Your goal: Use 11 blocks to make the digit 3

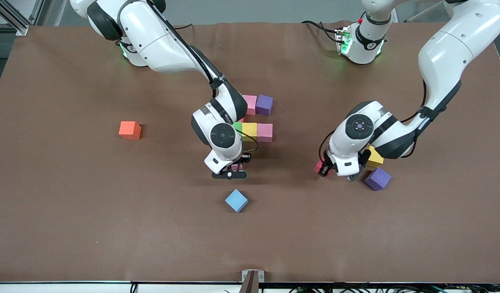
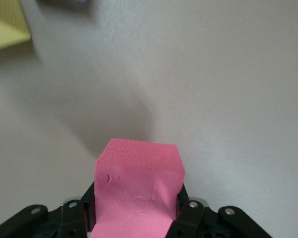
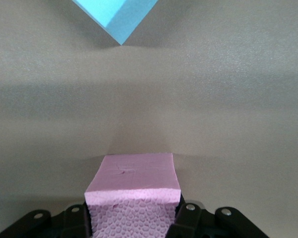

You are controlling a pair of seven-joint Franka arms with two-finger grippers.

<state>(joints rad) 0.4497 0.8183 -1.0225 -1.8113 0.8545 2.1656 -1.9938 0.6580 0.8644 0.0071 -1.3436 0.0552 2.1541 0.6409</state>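
the group of blocks that is already placed sits near the middle of the table: a pink block touching a purple block in the row farther from the front camera, and nearer to the camera a green block, a yellow block and another pink block side by side. the right arm covers the rest of this group, so i cannot tell its full shape.

the right gripper hangs over the table just on the camera side of this group. its jaws are closed on a light pink block, which fills the gap between the fingers in the right wrist view. a blue block lies alone, nearer to the camera than this gripper, turned corner-on.

the left gripper is low over the table toward the left arm's end, with its jaws closed on a stronger pink block. just beside it are a second yellow block and a second purple block, the purple one nearer to the camera.

an orange cube stands alone toward the right arm's end, well apart from everything.
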